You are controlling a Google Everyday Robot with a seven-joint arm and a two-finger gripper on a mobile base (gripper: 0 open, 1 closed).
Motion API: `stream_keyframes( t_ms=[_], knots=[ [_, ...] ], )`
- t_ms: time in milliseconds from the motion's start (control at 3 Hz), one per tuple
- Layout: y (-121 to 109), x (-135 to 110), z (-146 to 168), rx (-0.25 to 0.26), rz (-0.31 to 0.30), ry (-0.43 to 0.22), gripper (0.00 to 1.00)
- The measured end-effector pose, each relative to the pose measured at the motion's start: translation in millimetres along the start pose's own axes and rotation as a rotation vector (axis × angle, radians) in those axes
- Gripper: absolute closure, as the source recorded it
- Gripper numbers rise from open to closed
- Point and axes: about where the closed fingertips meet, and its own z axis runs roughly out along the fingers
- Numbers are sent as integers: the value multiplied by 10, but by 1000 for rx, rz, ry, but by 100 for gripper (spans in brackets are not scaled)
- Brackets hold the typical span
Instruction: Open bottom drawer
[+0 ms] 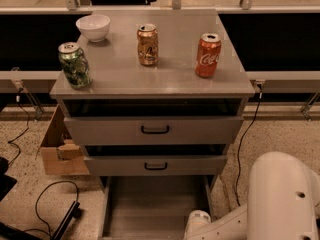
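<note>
The bottom drawer (150,204) of the grey metal cabinet (150,79) is pulled far out toward me. Its plain grey inside shows between its two side walls. Its front panel and handle lie below the picture's lower edge. The mid-sized drawer (156,165) and the tallest drawer (154,129) above it each stand slightly out, with dark gaps over them. My white arm (280,199) comes in at the lower right, and its wrist (197,223) reaches over the right front of the open drawer. My gripper is past the lower edge, out of view.
On the cabinet top stand a green can (74,65), a gold can (148,44), a red cola can (207,55) and a white bowl (93,27). A cardboard box (57,149) sits on the floor at the left. Black cables (47,199) lie at the lower left, and another cable (247,134) hangs on the right.
</note>
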Motion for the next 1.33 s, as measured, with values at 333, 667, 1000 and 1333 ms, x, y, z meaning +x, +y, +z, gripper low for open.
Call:
stream_keyframes(
  t_ms=[333, 667, 1000, 1333],
  knots=[
    [-11, -5, -2, 0, 0, 0, 61],
    [-27, -12, -4, 0, 0, 0, 85],
    [-32, -14, -5, 0, 0, 0, 100],
    [-32, -14, -5, 0, 0, 0, 82]
  ],
)
